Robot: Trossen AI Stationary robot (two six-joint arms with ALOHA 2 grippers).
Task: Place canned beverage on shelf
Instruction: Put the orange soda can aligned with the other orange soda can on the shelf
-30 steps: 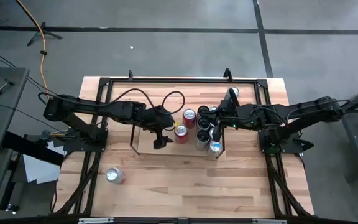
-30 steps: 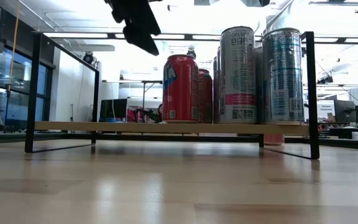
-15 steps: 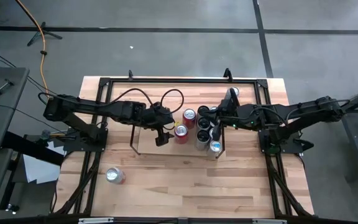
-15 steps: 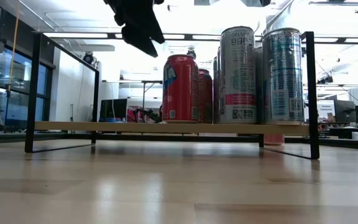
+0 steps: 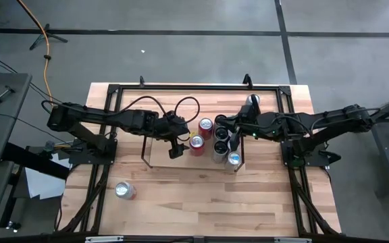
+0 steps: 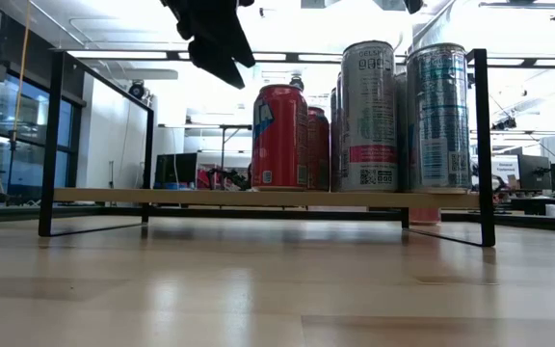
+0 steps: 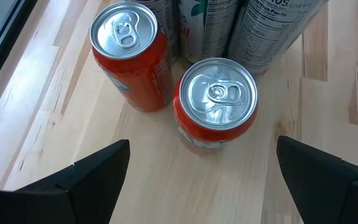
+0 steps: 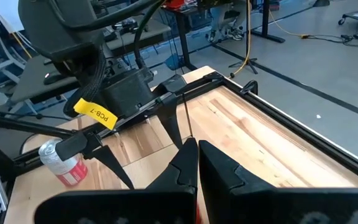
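Red can: a red metal drink can (image 7: 217,104) with a shiny silver top stands upright on the shelf, just past the left gripper's tips and not touching them.
Second red can: another red metal can (image 7: 131,55) stands just beside the first one, nearer the back edge of the shelf.
Left gripper: the dark left gripper (image 5: 174,150) hangs above the shelf with its two fingers spread wide. It holds nothing.
Shelf: the low light-wood board with thin black wire frames (image 5: 158,154) sits in the middle of the table. All its cans crowd the right end.
Tall cans: tall silver cans (image 6: 403,116) stand tight together by the right wire frame, right next to the red cans.
Open room: the left half of the shelf is bare wood, from the red cans to the left wire frame.
Right gripper: the dark right gripper (image 5: 220,122) is over the tall cans near the back right corner of the shelf, its fingers pressed together on nothing.
Loose can: one silver can (image 5: 124,191) stands upright on the wood-plank table (image 5: 201,202) near the front left corner, well apart from the shelf.
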